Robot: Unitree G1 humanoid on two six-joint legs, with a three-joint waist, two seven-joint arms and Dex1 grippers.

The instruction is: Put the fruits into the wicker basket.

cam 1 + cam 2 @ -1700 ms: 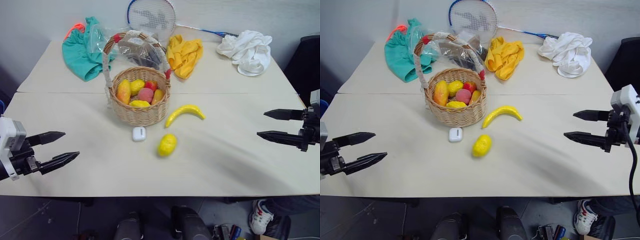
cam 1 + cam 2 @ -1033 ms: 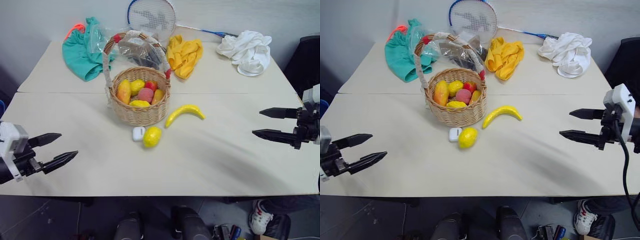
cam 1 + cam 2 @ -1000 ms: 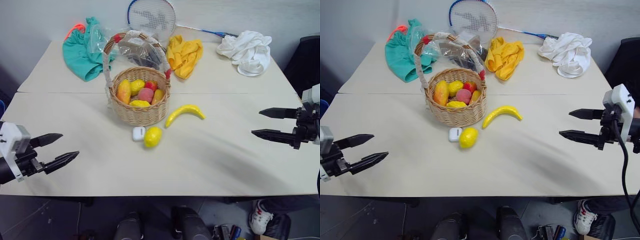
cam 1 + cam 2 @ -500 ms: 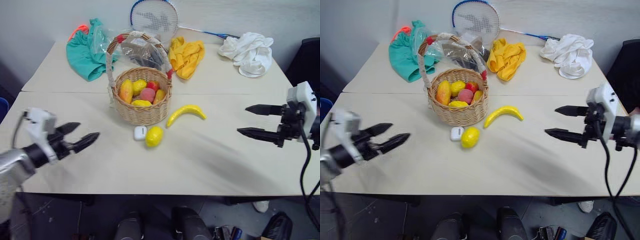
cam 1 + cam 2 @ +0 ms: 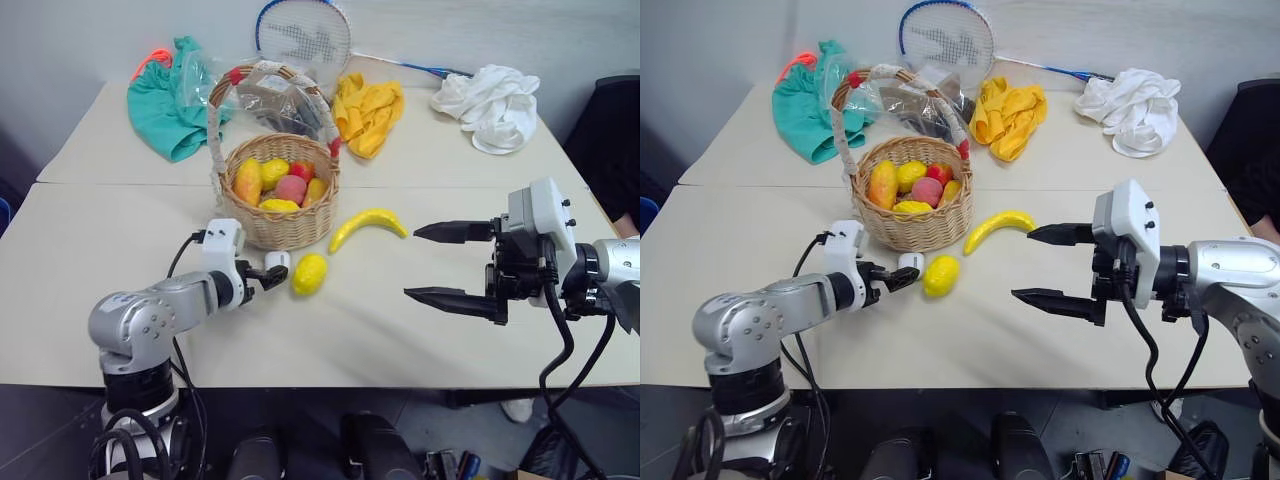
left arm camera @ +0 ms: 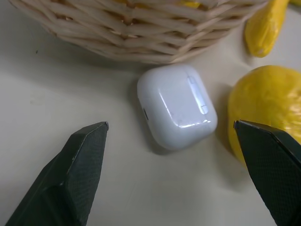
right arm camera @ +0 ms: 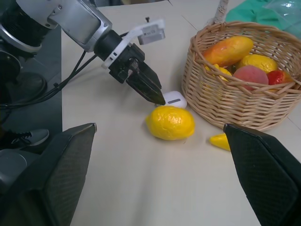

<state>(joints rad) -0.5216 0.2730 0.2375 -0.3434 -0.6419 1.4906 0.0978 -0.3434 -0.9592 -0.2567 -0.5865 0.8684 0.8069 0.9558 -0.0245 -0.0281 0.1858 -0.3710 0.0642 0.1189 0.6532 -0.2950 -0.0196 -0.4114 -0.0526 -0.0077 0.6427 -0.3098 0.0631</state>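
Reach step: left gripper [image 5: 275, 276], jaws spread and empty, low on the desk [image 5: 400, 330], white case [image 6: 176, 112] between its tips, lemon [image 5: 308, 273] just past it.
Right gripper [image 5: 1045, 266] gapes empty, banana [image 5: 997, 226] just beyond, long axis slanting from the wicker basket [image 5: 280, 225] toward it. Next probably: stay on case, close on it.

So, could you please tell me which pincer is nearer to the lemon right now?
Left. The left pincer sits just beside the lemon, over the white earbud case. The right pincer hangs well off on the lemon's other side.
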